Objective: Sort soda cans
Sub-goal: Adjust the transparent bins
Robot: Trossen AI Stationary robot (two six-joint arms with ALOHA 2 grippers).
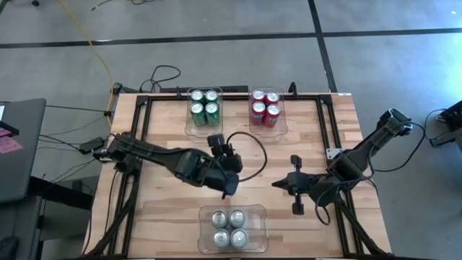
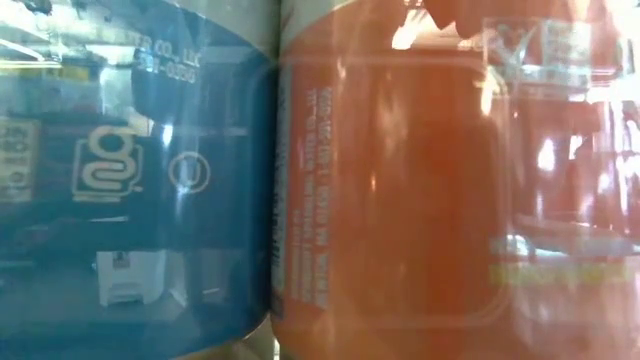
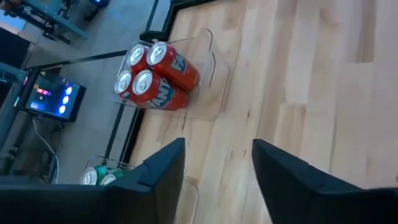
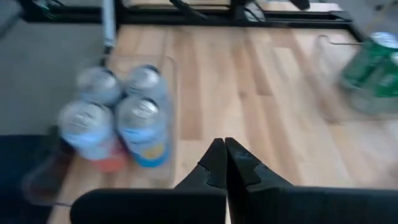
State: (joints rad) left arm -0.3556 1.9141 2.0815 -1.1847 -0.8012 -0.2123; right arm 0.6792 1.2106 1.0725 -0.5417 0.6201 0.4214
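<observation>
You had all twelve cans already sitting in the clear bins when this was taken. The four green cans (image 1: 204,106) stood in the far-left bin (image 1: 190,124) at the back edge of the table (image 1: 166,209), the four red cans (image 1: 265,108) in the bin (image 1: 283,123) just to their right, and the four silver cans (image 1: 229,227) in the near bin (image 1: 254,245) at the front edge, roughly midway between the arms.

Your left gripper (image 1: 228,189) hung over bare wood in the middle of the table, between the silver cans and the back row, touching none of them. Its wrist camera showed the two dark fingers (image 3: 163,167) standing apart with only tabletop between them, so the jaws were released and empty; beyond them lay the red cans (image 3: 155,73), with the green tops (image 3: 99,177) partly hidden behind one finger.

Your right gripper (image 1: 279,183) was in motion to the right of centre, well clear of every bin. Its fingertips (image 4: 214,162) met with no gap, clenched on nothing, and past them the silver cans (image 4: 118,118) stood upright in their bin.

The low camera was filled by what looked like two of the cans pressed close to the lens, one side blue (image 2: 140,180) and one orange-red (image 2: 400,190), though that view was too crowded to be sure which.
</observation>
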